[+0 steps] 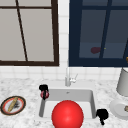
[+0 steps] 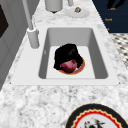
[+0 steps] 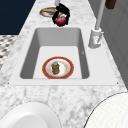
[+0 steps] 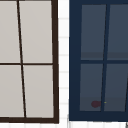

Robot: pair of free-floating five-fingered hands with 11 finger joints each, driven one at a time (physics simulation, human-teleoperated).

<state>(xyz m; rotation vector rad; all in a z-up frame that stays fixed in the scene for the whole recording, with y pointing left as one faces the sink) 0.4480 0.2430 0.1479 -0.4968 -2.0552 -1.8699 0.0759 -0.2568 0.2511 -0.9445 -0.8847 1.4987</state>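
No text, label, brand, number or sign can be read anywhere in these views. The patterned plate [image 1: 13, 105] on the counter and the red-rimmed plate [image 3: 57, 67] in the sink carry only decoration, not lettering. The cabinet door [image 4: 100, 60] and the window [image 4: 27, 60] above the sink are plain as well.

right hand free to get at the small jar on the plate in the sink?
Probably yes. The right hand hangs in front of the counter, to the right of the sink, holding nothing. The jar stands upright on the plate with open basin above it. The left hand holds a dark red ball at the far-left corner.
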